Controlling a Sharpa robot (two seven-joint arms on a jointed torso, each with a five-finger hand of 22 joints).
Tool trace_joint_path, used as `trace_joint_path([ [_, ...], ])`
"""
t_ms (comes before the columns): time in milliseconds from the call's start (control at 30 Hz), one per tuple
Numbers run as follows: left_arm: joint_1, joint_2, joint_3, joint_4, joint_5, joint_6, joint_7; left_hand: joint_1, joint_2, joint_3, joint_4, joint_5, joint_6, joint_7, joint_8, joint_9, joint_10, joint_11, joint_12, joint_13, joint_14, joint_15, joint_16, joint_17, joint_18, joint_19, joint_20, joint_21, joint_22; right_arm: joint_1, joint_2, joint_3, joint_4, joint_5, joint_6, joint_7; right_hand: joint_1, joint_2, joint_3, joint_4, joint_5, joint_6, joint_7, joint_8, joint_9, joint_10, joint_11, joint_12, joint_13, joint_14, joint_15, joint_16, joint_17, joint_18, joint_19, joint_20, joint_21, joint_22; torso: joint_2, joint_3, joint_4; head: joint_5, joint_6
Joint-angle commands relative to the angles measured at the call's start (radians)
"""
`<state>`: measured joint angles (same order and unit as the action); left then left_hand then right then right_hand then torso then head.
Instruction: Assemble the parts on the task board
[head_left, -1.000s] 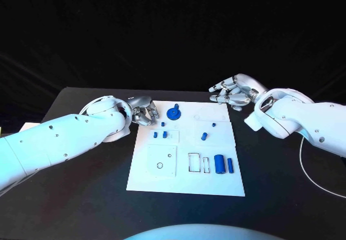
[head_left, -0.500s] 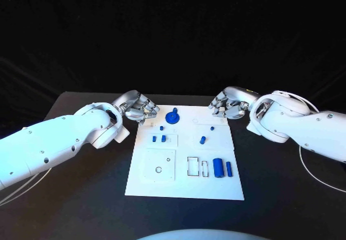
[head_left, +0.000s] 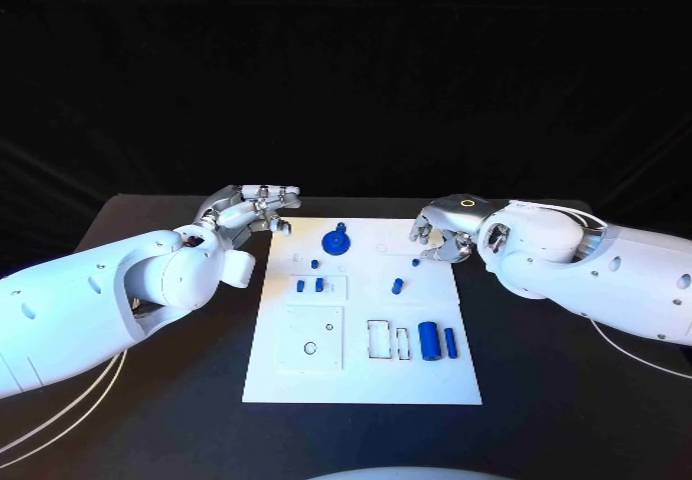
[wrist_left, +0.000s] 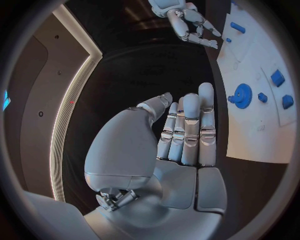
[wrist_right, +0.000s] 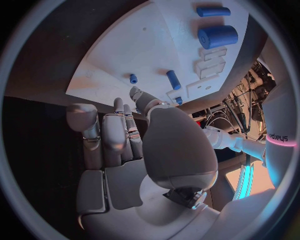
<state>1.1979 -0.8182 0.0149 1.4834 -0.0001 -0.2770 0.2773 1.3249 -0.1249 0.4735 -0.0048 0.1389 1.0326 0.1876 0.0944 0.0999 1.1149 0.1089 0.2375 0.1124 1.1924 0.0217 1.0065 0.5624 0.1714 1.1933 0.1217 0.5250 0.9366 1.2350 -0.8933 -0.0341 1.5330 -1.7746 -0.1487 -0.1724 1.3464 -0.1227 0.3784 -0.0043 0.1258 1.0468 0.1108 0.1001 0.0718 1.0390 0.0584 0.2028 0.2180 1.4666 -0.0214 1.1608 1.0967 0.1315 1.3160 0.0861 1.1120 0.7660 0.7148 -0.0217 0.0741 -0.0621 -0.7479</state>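
The task board (head_left: 361, 375) lies flat in the middle of the black table (head_left: 548, 400), long edges running from twelve to six o'clock as we look down from the head camera, bare black surface on both sides and toward six. On it we see the blue gear (head_left: 335, 241) near the far edge at about eleven o'clock from the board's centre, three small blue pegs (head_left: 309, 285) just below it, a short blue pin (head_left: 398, 286) right of centre with a smaller blue stub (head_left: 415, 263) above it. Down at five o'clock, a fat blue cylinder (head_left: 428, 335) stands just beside a slim blue rod (head_left: 450, 342), both next to the empty rectangular slots (head_left: 379, 338).

We have the left hand (head_left: 257, 208) hovering at the board's far left corner, about ten o'clock, fingers straight and side by side in the left wrist view, thumb apart, holding nothing. The right hand (head_left: 443, 228) sits over the far right edge at about one o'clock, fingers loosely bent and empty; in the right wrist view its fingers (wrist_right: 115, 137) stand just short of the board's rim. Between the two hands the far edge is unobstructed.
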Motion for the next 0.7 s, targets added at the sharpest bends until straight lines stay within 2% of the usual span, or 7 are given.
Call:
trace_joint_path([
  [33, -0.001, -0.001, 0.000, 0.010, 0.145, 0.019, 0.066, 0.005, 0.018, -0.009, -0.002, 0.005, 0.001, -0.008, 0.008, 0.001, 0.003, -0.006, 0.014, 0.005, -0.008, -0.002, 0.002, -0.004, 0.012, 0.002, -0.001, -0.008, -0.004, -0.004, 0.005, 0.000, 0.003, -0.094, 0.068, -0.024, 0.001, -0.012, 0.007, 0.004, -0.005, 0.010, -0.003, -0.009, 0.000, -0.007, -0.005, -0.012, -0.024, 0.023, -0.010, -0.015, -0.011, 0.009, -0.002, -0.009, -0.012, -0.011, 0.001, 0.0002, -0.0003, 0.001, 0.000],
  [167, -0.001, 0.002, 0.000, 0.011, 0.146, 0.025, 0.070, 0.010, 0.025, -0.022, -0.005, 0.004, 0.001, -0.010, 0.017, 0.001, 0.005, -0.010, 0.036, 0.015, -0.010, -0.005, 0.004, -0.009, 0.012, 0.006, -0.004, -0.015, -0.011, -0.007, 0.016, -0.001, 0.000, -0.102, 0.086, -0.020, 0.008, -0.009, 0.019, 0.002, -0.012, 0.019, -0.013, -0.013, 0.001, -0.006, -0.014, -0.021, -0.054, 0.023, -0.021, -0.033, -0.029, 0.011, -0.004, -0.019, -0.024, -0.027, 0.000, 0.0015, -0.0021, 0.006, 0.002],
  [267, -0.001, 0.005, 0.000, 0.014, 0.144, 0.028, 0.070, 0.012, 0.027, -0.026, -0.007, 0.004, 0.000, -0.011, 0.019, 0.000, 0.005, -0.011, 0.045, 0.019, -0.011, -0.006, 0.005, -0.012, 0.012, 0.007, -0.005, -0.017, -0.014, -0.012, 0.025, -0.001, -0.006, -0.104, 0.091, -0.017, 0.010, -0.004, 0.027, 0.002, -0.017, 0.025, -0.014, -0.014, 0.001, 0.000, -0.015, -0.023, -0.065, 0.023, -0.023, -0.038, -0.034, 0.011, -0.004, -0.022, -0.027, -0.030, 0.001, 0.0017, -0.0027, 0.005, 0.001],
  [367, -0.001, 0.007, 0.000, 0.014, 0.129, 0.028, 0.065, 0.013, 0.029, -0.030, -0.008, 0.004, -0.002, -0.011, 0.021, 0.000, 0.002, -0.012, 0.052, 0.022, -0.011, -0.006, 0.005, -0.014, 0.012, 0.009, -0.005, -0.020, -0.016, -0.016, 0.032, -0.002, -0.011, -0.104, 0.093, -0.013, 0.009, -0.001, 0.032, 0.003, -0.018, 0.030, -0.013, -0.014, 0.002, 0.007, -0.014, -0.023, -0.075, 0.024, -0.023, -0.040, -0.036, 0.010, -0.002, -0.022, -0.028, -0.030, 0.001, 0.0011, -0.0007, 0.003, -0.001],
  [433, -0.001, 0.009, 0.000, 0.013, 0.121, 0.028, 0.062, 0.016, 0.030, -0.033, -0.010, 0.004, -0.004, -0.011, 0.023, -0.001, -0.002, -0.012, 0.058, 0.025, -0.012, -0.006, 0.006, -0.016, 0.012, 0.010, -0.006, -0.022, -0.018, -0.019, 0.036, -0.002, -0.013, -0.103, 0.096, -0.010, 0.009, 0.000, 0.036, 0.003, -0.018, 0.033, -0.013, -0.015, 0.002, 0.011, -0.014, -0.023, -0.080, 0.025, -0.023, -0.042, -0.037, 0.010, 0.000, -0.023, -0.029, -0.030, 0.001, 0.0022, 0.0002, 0.004, -0.002],
  [700, -0.001, 0.011, 0.000, 0.010, 0.093, 0.036, 0.046, 0.019, 0.032, -0.037, -0.012, 0.003, -0.006, -0.011, 0.026, -0.001, -0.007, -0.012, 0.065, 0.028, -0.013, -0.007, 0.006, -0.020, 0.011, 0.011, -0.006, -0.025, -0.021, -0.025, 0.044, -0.002, -0.020, -0.093, 0.116, 0.001, 0.015, 0.010, 0.056, -0.002, -0.019, 0.063, -0.014, -0.009, 0.007, 0.048, -0.017, -0.018, -0.105, 0.028, -0.016, -0.046, -0.042, 0.009, 0.004, -0.020, -0.033, -0.034, 0.001, 0.0021, -0.0009, 0.007, -0.005],
])
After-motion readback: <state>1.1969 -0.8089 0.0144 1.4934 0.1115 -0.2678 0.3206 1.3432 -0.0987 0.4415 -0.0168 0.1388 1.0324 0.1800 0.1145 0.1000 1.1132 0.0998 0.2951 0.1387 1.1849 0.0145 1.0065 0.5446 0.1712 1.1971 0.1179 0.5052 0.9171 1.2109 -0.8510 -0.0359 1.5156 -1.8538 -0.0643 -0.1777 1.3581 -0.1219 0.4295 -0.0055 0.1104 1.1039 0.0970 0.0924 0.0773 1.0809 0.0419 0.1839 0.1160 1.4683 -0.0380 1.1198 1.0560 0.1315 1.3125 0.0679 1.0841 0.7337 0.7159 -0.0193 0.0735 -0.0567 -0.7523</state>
